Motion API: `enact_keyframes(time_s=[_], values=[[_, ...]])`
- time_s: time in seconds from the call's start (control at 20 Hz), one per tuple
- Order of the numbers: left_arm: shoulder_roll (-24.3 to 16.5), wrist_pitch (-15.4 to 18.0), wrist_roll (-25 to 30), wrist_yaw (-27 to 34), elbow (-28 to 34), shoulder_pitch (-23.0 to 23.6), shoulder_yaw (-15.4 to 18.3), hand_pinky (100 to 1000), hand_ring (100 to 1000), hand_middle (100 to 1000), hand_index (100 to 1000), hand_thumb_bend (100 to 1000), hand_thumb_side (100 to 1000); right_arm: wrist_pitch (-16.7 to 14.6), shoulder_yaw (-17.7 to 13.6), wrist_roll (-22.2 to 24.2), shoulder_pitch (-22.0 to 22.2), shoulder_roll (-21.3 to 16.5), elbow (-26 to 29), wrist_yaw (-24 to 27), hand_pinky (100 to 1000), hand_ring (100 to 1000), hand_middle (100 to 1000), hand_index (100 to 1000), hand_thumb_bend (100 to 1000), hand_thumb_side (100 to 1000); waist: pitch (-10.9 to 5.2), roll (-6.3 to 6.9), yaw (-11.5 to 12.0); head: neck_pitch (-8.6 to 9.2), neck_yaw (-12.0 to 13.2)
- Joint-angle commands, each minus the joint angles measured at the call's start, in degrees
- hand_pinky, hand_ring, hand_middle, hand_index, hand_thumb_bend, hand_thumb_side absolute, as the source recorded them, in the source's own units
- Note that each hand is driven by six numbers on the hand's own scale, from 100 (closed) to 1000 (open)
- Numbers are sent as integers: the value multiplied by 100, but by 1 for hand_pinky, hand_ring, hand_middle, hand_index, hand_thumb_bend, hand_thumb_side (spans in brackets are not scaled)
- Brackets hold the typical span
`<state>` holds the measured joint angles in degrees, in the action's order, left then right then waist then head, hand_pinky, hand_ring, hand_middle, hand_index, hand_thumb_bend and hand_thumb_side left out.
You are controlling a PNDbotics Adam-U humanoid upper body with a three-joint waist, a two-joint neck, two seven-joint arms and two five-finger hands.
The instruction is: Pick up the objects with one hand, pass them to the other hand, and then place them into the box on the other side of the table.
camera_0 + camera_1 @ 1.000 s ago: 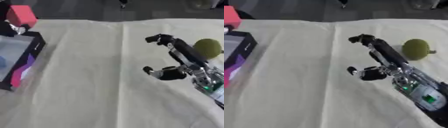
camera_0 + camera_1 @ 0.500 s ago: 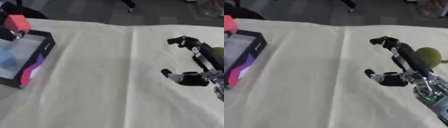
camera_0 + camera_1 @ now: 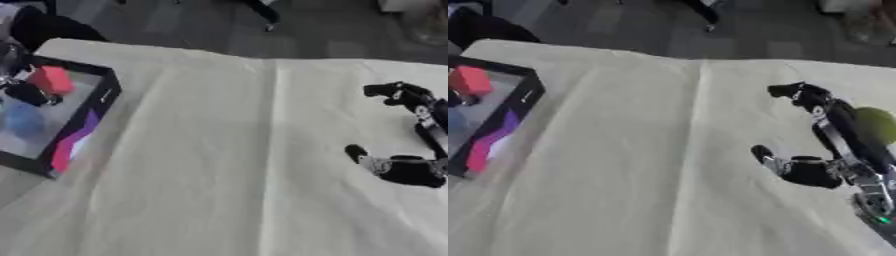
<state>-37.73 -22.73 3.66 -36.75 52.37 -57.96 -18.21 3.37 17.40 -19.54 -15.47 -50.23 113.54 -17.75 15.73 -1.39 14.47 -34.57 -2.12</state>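
With my right hand (image 3: 820, 167) hanging in the lower right of the frame, fingers spread wide and nothing between them, I judge I am at the placing step, my left hand putting the red block into the box. The next target is the green round fruit (image 3: 878, 125), which sits just behind the long fingers at the right edge, half hidden by them; I cannot tell whether a finger touches it. My next move, as I read it, is to bring the palm round to the fruit and curl the fingers about it, then carry it toward the middle for the pass. The cream tablecloth (image 3: 227, 165) lies bare across the whole centre, so there is plenty of open room. Farther off, at the upper left, the black-rimmed box (image 3: 52, 117) sits near the table's left edge, with a red block (image 3: 51, 80) over it. My left hand is only partly visible to me.
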Motion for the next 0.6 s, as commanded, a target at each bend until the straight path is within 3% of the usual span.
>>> enact_keyframes(time_s=[0.05, 0.1, 0.2, 0.35, 0.5, 0.6], values=[[-91, -78, 107, -364, -55, -156, 88, 875, 829, 734, 844, 883, 366, 12, -110, -66, 3, -118, 105, 15, 775, 847, 749, 854, 471, 102, -6, -50, -13, 17, 73], [-84, -114, 135, -488, -71, -162, 94, 882, 842, 743, 851, 942, 460, 13, -121, -78, 20, -120, 105, 14, 775, 847, 749, 854, 470, 102, -7, -47, -19, 11, 73], [-73, -184, 187, -671, -92, -169, 121, 891, 854, 752, 859, 1000, 526, 26, -149, -107, 58, -122, 105, 13, 774, 848, 750, 854, 471, 102, -11, -44, -28, -5, 59], [-76, -236, 265, -798, -72, -169, 160, 877, 838, 749, 860, 998, 522, 51, -218, -175, 125, -136, 105, 38, 772, 849, 751, 856, 477, 104, -30, -35, -42, -60, -52], [-118, -312, 174, -776, 51, -140, 208, 859, 822, 762, 866, 857, 458, 88, -362, -279, 164, -172, 105, 143, 768, 851, 755, 858, 480, 100, -57, -27, -58, -121, -431], [-216, -363, -103, -641, 274, -65, 229, 837, 796, 783, 844, 683, 419, 116, -549, -383, 185, -251, 105, 191, 768, 858, 768, 865, 489, 100, -72, -24, -66, -199, -981]])
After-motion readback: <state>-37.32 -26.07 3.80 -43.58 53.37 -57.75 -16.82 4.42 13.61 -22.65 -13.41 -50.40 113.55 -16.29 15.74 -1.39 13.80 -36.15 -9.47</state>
